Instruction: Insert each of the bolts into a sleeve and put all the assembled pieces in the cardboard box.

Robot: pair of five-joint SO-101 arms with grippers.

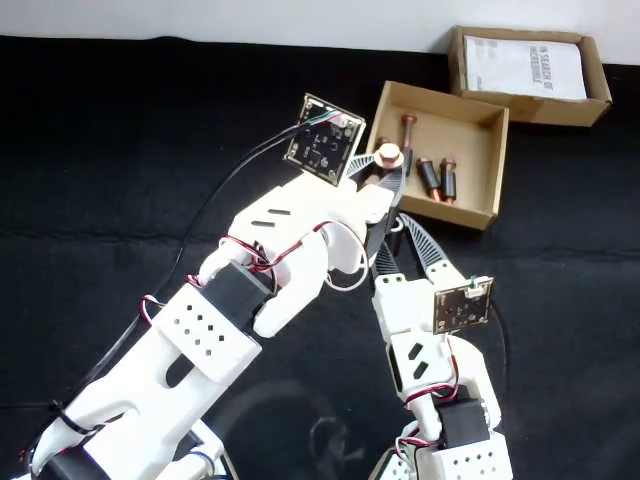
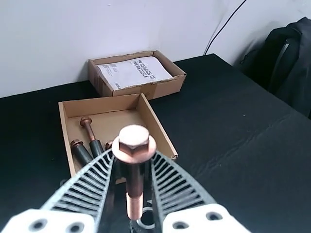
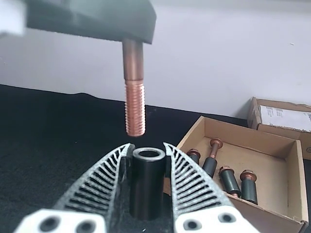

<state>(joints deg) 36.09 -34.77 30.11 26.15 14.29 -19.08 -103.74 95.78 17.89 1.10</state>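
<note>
Bolt (image 2: 132,145), copper-coloured with a hex head, is pinched just under that head by the left claw (image 2: 132,158). It hangs threads-down so its tip can drop straight into a sleeve. Directly below, the right claw (image 3: 147,151) is clamped around the black sleeve (image 3: 147,191), kept upright with its bore facing the bolt. Tip and rim are close but apart, and the tip looks slightly off the bore's centre, toward the side away from the cardboard box (image 1: 450,110). I judge the insertion lined up but not yet made.

Both claws meet above the black table (image 1: 120,130) just beside the box, which leaves only a short carry for the finished piece. The box's near wall has to be cleared on that carry. Four assembled pieces (image 3: 228,180) lie inside it. Beyond the box stands a second carton (image 1: 530,108) holding a printed sheet.
</note>
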